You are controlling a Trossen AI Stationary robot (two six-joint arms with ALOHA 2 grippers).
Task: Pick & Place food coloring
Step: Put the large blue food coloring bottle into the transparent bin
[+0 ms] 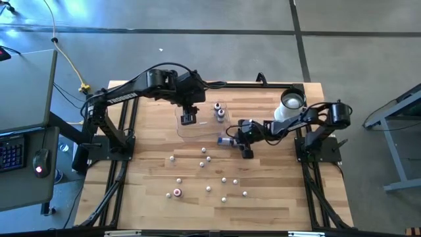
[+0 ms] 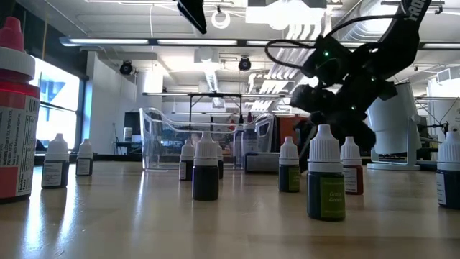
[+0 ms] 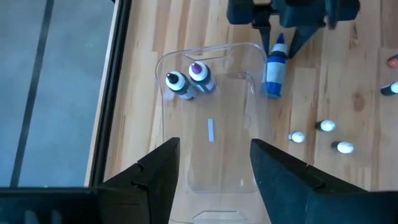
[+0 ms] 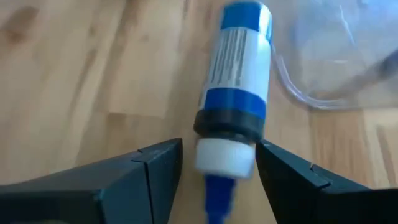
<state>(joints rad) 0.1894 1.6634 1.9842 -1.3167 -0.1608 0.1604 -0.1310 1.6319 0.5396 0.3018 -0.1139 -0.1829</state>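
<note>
A blue-and-white food coloring bottle (image 4: 239,81) lies on its side on the wood table, just beside the clear tray (image 3: 249,74). My right gripper (image 4: 219,149) is open and low over it, one finger on each side of its white cap (image 4: 225,155). My left gripper (image 3: 214,146) hangs open and empty above the tray (image 1: 197,128). Two small bottles (image 3: 186,79) stand upright inside the tray at its far end. Several more tiny bottles (image 1: 223,179) stand scattered on the near half of the table. My right gripper has its open fingers on either side of the lying bottle's white cap (image 4: 225,155), slanting down along the bottle from its cap end. A gap shows at one finger. Whether the other finger (image 4: 273,168) touches the cap, I cannot tell. The bottle rests on the table.
A white round cup-like object (image 1: 291,102) stands at the far right by the right arm. In the low view a row of upright bottles (image 2: 206,169) stands in front of the tray (image 2: 162,137). A red-capped bottle (image 1: 176,193) sits near the front left.
</note>
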